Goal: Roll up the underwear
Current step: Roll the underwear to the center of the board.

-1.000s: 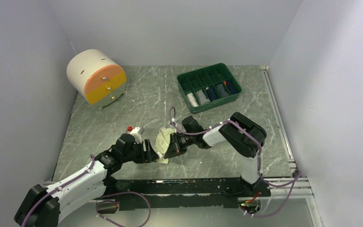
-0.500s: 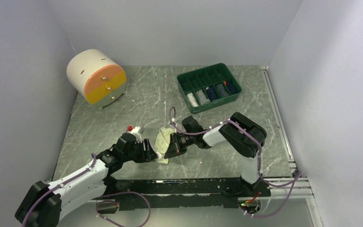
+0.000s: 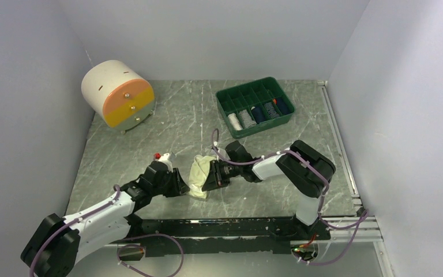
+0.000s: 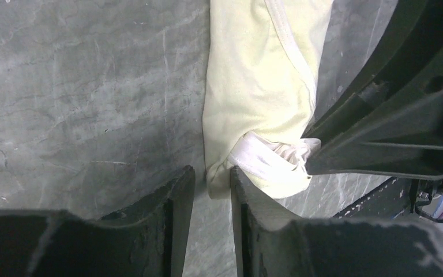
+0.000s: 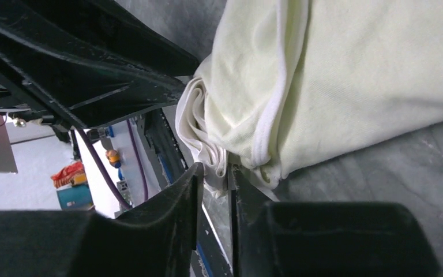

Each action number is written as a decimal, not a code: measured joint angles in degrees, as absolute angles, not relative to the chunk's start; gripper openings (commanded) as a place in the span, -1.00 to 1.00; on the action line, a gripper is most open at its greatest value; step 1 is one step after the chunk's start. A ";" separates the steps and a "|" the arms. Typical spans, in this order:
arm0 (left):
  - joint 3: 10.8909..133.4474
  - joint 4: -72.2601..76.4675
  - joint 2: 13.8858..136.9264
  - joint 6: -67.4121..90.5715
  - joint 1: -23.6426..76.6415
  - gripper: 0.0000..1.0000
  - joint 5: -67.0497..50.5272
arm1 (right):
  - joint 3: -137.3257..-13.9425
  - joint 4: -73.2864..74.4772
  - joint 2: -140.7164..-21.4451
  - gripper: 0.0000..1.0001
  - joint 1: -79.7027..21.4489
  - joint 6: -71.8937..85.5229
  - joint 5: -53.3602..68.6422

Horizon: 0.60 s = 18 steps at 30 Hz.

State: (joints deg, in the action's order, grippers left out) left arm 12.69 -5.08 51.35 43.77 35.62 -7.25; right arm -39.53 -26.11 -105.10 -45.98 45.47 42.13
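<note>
Here, the cream underwear [image 3: 198, 171] lies bunched on the bench [image 3: 179, 122], near its front edge, between both tools. The left tool [image 4: 210, 180] is nearly closed, about to pinch one corner. The right tool [image 5: 215, 173] clamps the white-banded folds from the opposite side.

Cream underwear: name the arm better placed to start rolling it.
Right, likely. The right gripper pinches the bunched end of the underwear; the left gripper reaches only a corner.

Both arms reaching low, left gripper [image 3: 181, 183] and right gripper [image 3: 208, 176] facing close together, jaws seemingly nearly closed
</note>
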 measured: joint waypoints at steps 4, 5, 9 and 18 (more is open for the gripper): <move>12.69 -4.01 52.40 44.18 35.62 -0.30 -7.31 | -38.22 -26.28 -102.85 -0.18 -45.93 45.84 41.23; 12.69 -3.92 52.40 44.23 35.62 -0.31 -7.33 | -37.80 -26.44 -102.28 -0.11 -45.93 46.02 40.95; 12.67 -3.88 52.40 44.29 35.62 -0.32 -7.31 | -36.67 -26.98 -100.95 0.03 -45.95 46.26 40.60; 12.53 -3.84 52.34 45.93 35.62 -0.34 -7.22 | -37.52 -20.84 -94.78 0.06 -52.27 36.64 28.93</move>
